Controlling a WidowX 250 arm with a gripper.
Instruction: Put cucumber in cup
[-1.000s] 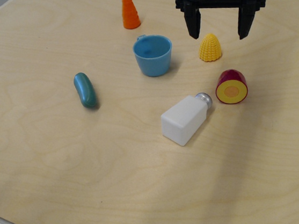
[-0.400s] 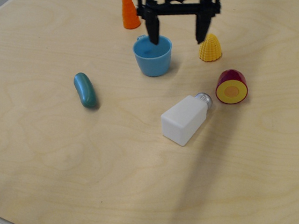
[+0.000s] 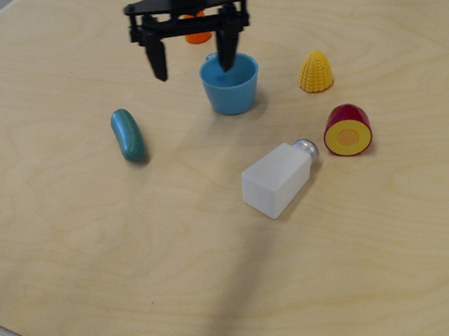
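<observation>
The teal-green cucumber lies flat on the wooden table at the left. The light blue cup stands upright right of it, mouth up and nothing visible inside. My black gripper hangs open and empty above the table, between the cucumber and the cup. Its right finger overlaps the cup's left rim in the view; its left finger is up and right of the cucumber. It touches neither.
An orange carrot stands behind the cup, partly hidden by the gripper. A yellow corn piece and a dark red cut fruit sit to the right. A white salt shaker lies on its side at the centre.
The open gripper has moved steadily left, from above the corn, past the cup, to the gap between cup and cucumber. No object has moved.
</observation>
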